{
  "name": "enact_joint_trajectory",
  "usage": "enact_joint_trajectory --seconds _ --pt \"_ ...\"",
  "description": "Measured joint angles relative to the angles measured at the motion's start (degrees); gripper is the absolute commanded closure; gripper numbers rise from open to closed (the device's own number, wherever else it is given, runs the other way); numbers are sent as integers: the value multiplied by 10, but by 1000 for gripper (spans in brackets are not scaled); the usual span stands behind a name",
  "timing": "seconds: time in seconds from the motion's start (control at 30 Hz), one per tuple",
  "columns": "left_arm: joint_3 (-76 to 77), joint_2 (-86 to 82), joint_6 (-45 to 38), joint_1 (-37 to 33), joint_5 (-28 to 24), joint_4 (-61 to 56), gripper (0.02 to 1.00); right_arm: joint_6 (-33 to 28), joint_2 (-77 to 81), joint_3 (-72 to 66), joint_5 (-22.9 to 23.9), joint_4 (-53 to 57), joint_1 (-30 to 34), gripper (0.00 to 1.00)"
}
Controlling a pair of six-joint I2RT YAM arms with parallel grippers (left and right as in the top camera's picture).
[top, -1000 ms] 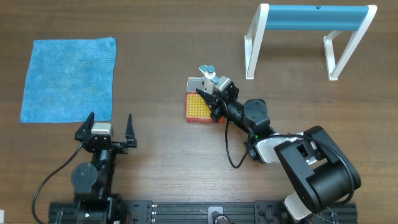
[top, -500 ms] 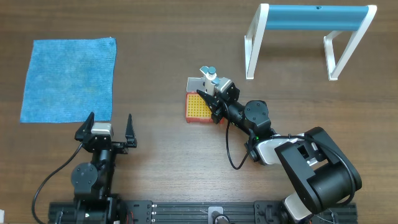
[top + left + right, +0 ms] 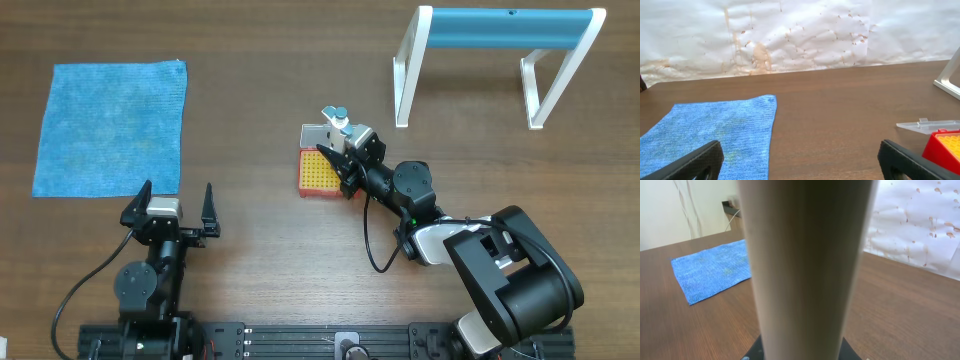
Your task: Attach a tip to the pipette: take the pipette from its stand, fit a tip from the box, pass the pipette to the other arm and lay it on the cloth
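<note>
Pipette point(image 3: 334, 120) is off its stand point(image 3: 500, 28) and clamped in the right end effector point(image 3: 350, 152), over the red tip box point(image 3: 318, 172) mid-way across the bench point(image 3: 260, 260). That looks like the tip-fitting step; I can't tell if a tip is on, and the handover and cloth point(image 3: 110, 128) are left. It stands near upright, long axis vertical, button end up, nose toward the box, while the left end effector point(image 3: 174, 195) waits, fingers apart, near the cloth's corner.

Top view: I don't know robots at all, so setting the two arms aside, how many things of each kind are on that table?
blue cloth: 1
red tip box: 1
pipette: 1
white and blue stand: 1
Total: 4
</note>
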State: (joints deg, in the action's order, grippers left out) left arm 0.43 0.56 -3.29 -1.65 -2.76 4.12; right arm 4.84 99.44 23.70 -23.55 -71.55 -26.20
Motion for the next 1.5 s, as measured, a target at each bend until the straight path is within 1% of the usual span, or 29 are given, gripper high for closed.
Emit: enact_joint_trajectory --seconds 0.23,0.57,0.83,0.93,1.07,1.13,1.2,1.23,1.27,1.3,1.37,1.43,1.5 --pt "0 0 0 0 0 0 23 0 12 -12 0 -49 0 919" --pt "0 0 0 0 0 0 23 4 17 -15 0 -76 0 921" --pt "0 0 0 0 0 0 23 4 -47 -15 0 -76 0 921" --pt "0 0 0 0 0 0 23 5 -67 -15 -7 -78 0 921" --pt "0 0 0 0 0 0 23 36 -94 -15 -22 -66 0 921" --pt "0 0 0 0 0 0 23 54 -121 -14 -36 -25 0 921" --pt "0 0 0 0 0 0 23 67 -152 -5 -55 45 0 921" --pt "0 0 0 0 0 0 23 71 -172 5 -68 101 0 921" --pt "0 0 0 0 0 0 23 75 -193 19 -82 161 0 921" --pt "0 0 0 0 0 0 23 78 -219 42 -98 253 0 921" --pt "0 0 0 0 0 0 23 84 -253 87 -114 388 0 921" --pt "0 0 0 0 0 0 23 88 -279 146 -123 539 0 917" --pt "0 0 0 0 0 0 23 93 -289 208 -129 666 0 919"
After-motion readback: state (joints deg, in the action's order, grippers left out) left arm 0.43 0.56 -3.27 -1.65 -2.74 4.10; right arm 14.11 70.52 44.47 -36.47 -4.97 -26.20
